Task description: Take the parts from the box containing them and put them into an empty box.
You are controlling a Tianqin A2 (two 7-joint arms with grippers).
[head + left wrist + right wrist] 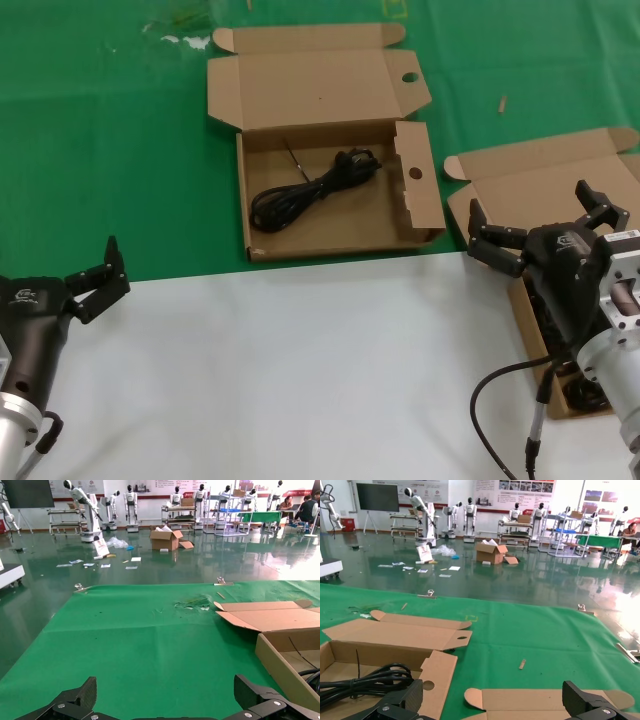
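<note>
The box with round-holed flaps (262,135) lies open on the green mat, with one black coiled cable (310,190) inside. It also shows in the right wrist view (437,667) with the cable (365,680), and in the left wrist view (280,660). The plain-lidded box (530,175) is at the right, mostly hidden by my right arm; dark cables (585,392) show inside it. My right gripper (535,215) is open and empty above this box, its lid (545,700) just past the fingers. My left gripper (100,275) is open and empty at the left, over the mat's near edge.
A white sheet (300,370) covers the near table. The green mat (100,130) lies beyond it, with small scraps (185,40) at the far edge and a small stick (502,103) by the boxes. My grey-black cable (500,420) loops at the lower right.
</note>
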